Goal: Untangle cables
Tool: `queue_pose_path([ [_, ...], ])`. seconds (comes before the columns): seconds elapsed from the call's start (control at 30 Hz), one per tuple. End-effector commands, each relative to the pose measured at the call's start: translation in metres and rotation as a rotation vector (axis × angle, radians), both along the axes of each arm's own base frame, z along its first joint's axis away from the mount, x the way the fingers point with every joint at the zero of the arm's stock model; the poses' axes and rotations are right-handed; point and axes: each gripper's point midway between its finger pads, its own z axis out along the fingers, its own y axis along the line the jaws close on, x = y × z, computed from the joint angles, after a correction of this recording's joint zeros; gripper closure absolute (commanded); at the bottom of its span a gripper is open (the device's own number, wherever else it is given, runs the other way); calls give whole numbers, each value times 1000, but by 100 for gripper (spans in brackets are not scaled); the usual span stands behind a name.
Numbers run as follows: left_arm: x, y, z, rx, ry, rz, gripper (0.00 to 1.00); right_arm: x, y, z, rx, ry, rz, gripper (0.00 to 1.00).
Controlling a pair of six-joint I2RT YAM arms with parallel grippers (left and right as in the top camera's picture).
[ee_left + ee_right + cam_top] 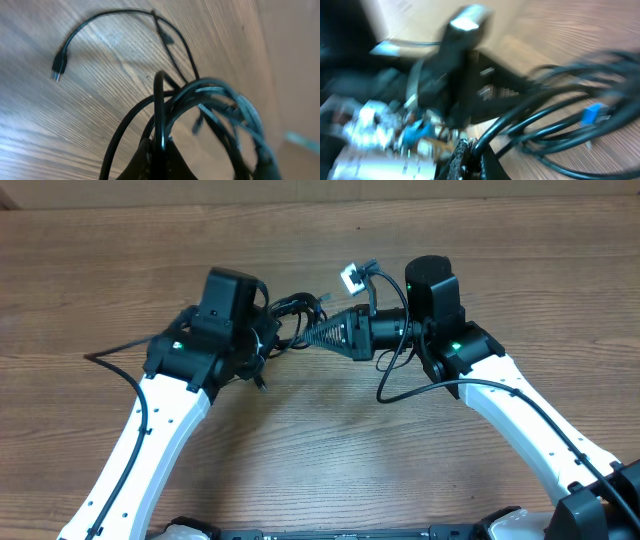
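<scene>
The cables (296,310) are a small bundle of thin black cords held off the table between my two grippers at the table's middle. My left gripper (268,340) is shut on one strand; in the left wrist view the strand (160,110) rises from between the jaws (161,150) and the loops hang above the wood. A loose end with a small plug (58,66) hangs above the table. My right gripper (312,335) is shut on another strand (520,117) of the bundle; its jaws (475,155) show in the blurred right wrist view.
A wrist camera (351,277) on a bracket sticks up from the right arm. A thin black strand (110,360) runs left from the left arm across the wooden table (320,450). A cardboard edge (560,198) lines the back.
</scene>
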Motion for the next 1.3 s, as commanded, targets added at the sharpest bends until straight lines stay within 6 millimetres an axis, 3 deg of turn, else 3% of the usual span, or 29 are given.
queue_pose_path([
  [0.0, 6, 20, 4, -70, 24, 204, 94, -47, -9, 31, 165, -201, 307, 96],
  [0.17, 7, 22, 4, -42, 13, 187, 94, -68, -16, 40, 251, -281, 436, 96],
  [0.3, 7, 29, 2, 25, -3, 155, 94, -66, -19, 42, 260, -307, 438, 96],
  [0.4, 9, 21, 3, 24, -15, 74, 95, -53, -19, 38, 222, -297, 369, 93],
  [0.57, 20, 7, 14, 76, -125, -140, 96, -10, -12, 14, 54, -60, 90, 75],
  [0.77, 29, -1, 24, 121, -214, -248, 96, 20, -19, -17, -77, 252, -177, 76],
  [0.87, 34, -12, 32, 110, -275, -332, 95, 30, -24, -29, -122, 323, -273, 77],
  [1.27, 31, -28, 36, 69, -297, -401, 95, 44, -28, -30, -104, 467, -393, 79],
])
